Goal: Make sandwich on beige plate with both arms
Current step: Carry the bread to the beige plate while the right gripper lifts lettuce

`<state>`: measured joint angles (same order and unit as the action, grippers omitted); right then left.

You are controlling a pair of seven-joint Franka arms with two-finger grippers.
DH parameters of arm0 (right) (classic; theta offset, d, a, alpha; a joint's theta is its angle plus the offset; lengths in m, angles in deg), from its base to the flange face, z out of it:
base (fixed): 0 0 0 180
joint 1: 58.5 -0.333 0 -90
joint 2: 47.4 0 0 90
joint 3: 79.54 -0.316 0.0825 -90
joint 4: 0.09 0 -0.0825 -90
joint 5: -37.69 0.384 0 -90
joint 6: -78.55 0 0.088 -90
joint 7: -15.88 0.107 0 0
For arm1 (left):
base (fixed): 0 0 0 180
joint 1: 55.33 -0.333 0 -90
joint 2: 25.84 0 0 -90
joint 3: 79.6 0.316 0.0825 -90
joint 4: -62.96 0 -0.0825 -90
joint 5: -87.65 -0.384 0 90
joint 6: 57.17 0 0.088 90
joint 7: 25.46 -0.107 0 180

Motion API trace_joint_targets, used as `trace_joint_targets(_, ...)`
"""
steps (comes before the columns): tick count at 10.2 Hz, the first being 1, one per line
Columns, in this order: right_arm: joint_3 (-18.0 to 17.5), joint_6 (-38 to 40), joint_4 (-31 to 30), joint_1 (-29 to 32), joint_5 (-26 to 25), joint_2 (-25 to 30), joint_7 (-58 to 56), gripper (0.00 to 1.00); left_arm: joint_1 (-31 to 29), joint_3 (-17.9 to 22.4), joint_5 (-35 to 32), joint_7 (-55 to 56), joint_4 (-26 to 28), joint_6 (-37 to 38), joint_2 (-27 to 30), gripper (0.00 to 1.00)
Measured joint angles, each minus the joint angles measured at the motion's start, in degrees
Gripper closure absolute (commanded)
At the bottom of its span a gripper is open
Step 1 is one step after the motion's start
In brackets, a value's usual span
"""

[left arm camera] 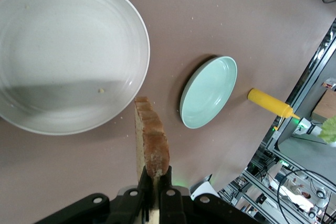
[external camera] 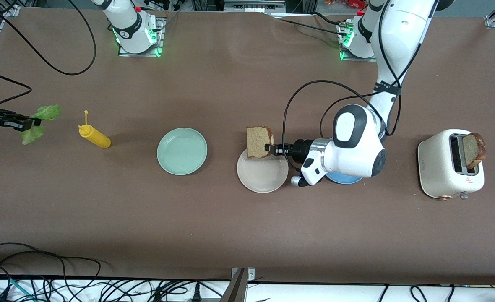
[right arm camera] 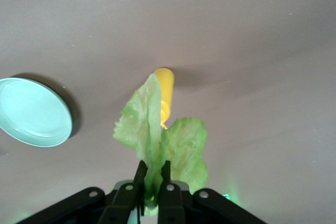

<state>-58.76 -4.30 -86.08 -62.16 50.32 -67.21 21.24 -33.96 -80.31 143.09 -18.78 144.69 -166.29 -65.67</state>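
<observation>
While both claws are loaded, you should read these risks from the front camera's edge of the bench (external camera: 247, 235) back toward the arm bases.

Beige plate (external camera: 262, 178): bare and waiting, nearest the camera of the three plates; a few crumbs show in the left wrist view.

Bread slice (external camera: 259, 141): the left claw (external camera: 272, 149) is clenched on it, pinching one crust edge; it hangs on edge over the plate's rim, not over its middle. If you let go here, I judge it could tip off onto the bench.

Blue plate (external camera: 343, 178): mostly hidden under the left arm; watch for a knock as the wrist turns.

Toaster (external camera: 451, 163): holds the second slice (external camera: 473, 150), leaning out of its slot; a small red warning mark, too small to read.

Mint-green plate (external camera: 182, 151): a wrong-target risk on your lettuce run.

Mustard bottle (external camera: 95, 136): standing upright, in the right arm's likely path; no readable label.

Lettuce leaf (external camera: 40, 122): grasped in the right claw (external camera: 32, 123), over the right arm's end of the bench; limp, could slip.
</observation>
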Motion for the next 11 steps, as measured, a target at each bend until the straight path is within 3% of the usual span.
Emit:
trace_joint_targets(8, -0.4, -6.2, 1.6, -16.1, 3.4, -0.4, 25.4, 1.00, 1.9, -0.1, 2.1, -2.4, -1.8, -9.7, -5.1, 1.00)
trace_joint_targets(9, -0.5, -7.7, 1.6, -17.1, 4.8, -0.8, 28.2, 1.00, 1.9, 0.0, 2.1, -2.7, -1.8, -9.8, -5.5, 0.88)
trace_joint_targets(10, -0.5, -9.1, 1.6, -17.8, 7.3, -1.2, 31.1, 1.00, 1.8, 0.2, 2.1, -3.3, -1.8, -9.9, -5.8, 0.52)
trace_joint_targets(11, -0.4, -10.4, 1.6, -18.2, 9.5, -1.7, 33.6, 1.00, 1.8, 0.4, 2.1, -4.1, -1.9, -9.9, -6.3, 0.01)
